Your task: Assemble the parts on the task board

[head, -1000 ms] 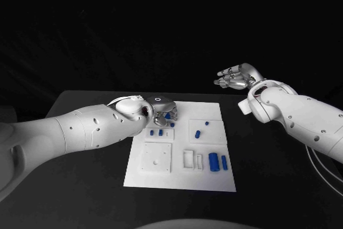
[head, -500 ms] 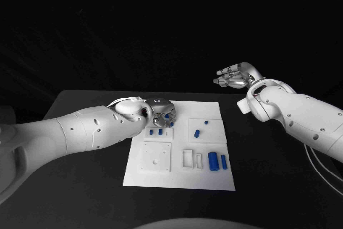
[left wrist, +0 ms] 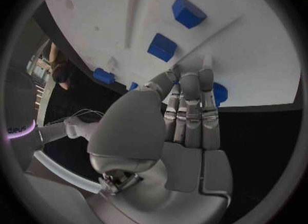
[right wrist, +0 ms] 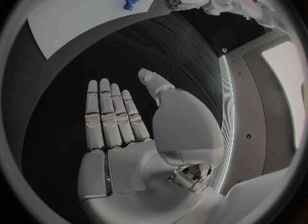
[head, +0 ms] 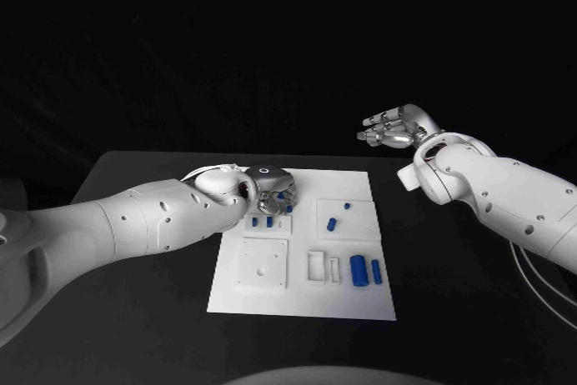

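- Task board (head: 307, 243): white plate lying flat on the black counter (head: 144, 318).
- Left robot hand (head: 274, 187): over the board's far left corner, fingers part open beside a blue part (left wrist: 219, 91).
- Right robot hand (head: 394, 128): raised beyond the board's far right corner, fingers apart, holding nothing.
- Further blue parts (head: 359, 271): resting on the board's right half.

Legible text: none. Faint pale lettering at the rim of the left wrist view, too small and cut off to read.
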